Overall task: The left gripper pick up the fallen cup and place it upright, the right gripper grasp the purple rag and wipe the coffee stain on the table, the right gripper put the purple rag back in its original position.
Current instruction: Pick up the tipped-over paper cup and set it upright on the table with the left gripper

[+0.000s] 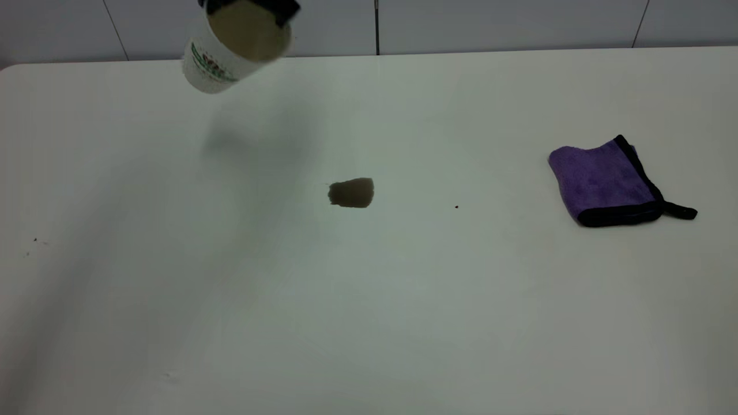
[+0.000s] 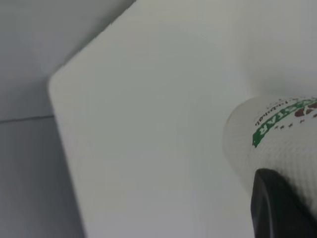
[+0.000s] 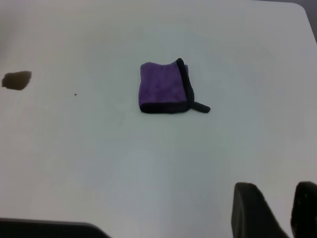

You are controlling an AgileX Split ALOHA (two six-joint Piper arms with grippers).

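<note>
The table (image 1: 403, 300) before you is smooth, white and round-cornered. Above its far left part, your left gripper (image 1: 253, 6) clamps the rim of the tilted, textured paper cup (image 1: 228, 49), lifted clear. The purple rag (image 1: 611, 181) lies folded at the table's right; the oval coffee stain (image 1: 351, 192) sits mid-table. Your right gripper (image 3: 280, 213) hangs above the table near the rag, jaws apart.

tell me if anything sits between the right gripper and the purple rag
Nothing visible does. In the right wrist view, only bare table lies between the right gripper and the purple rag. The coffee stain sits well off to one side.
</note>
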